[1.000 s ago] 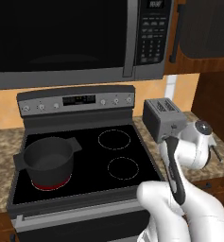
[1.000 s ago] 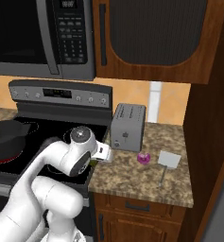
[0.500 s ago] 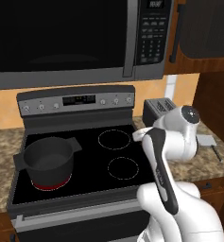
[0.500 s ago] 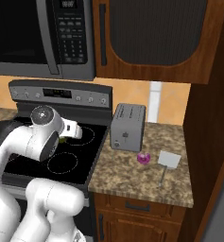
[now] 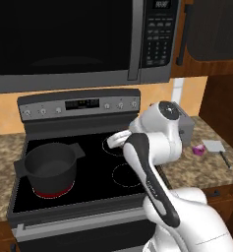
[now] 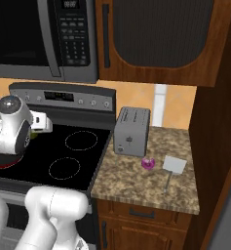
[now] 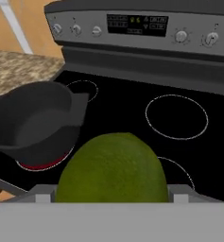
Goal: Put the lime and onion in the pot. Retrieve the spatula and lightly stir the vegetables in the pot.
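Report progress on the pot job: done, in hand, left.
Done: nothing is in the pot yet. In hand: the lime sits in the gripper above the stovetop, near the pot. Left: the onion and spatula lie on the counter by the toaster; stirring follows.

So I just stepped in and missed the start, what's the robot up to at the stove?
The arm is carrying the lime in its pincer over the stovetop, heading for the pot, which sits empty on the front left burner. The onion and spatula lie on the counter to the right of the toaster, untouched. Nothing is in the pot yet.
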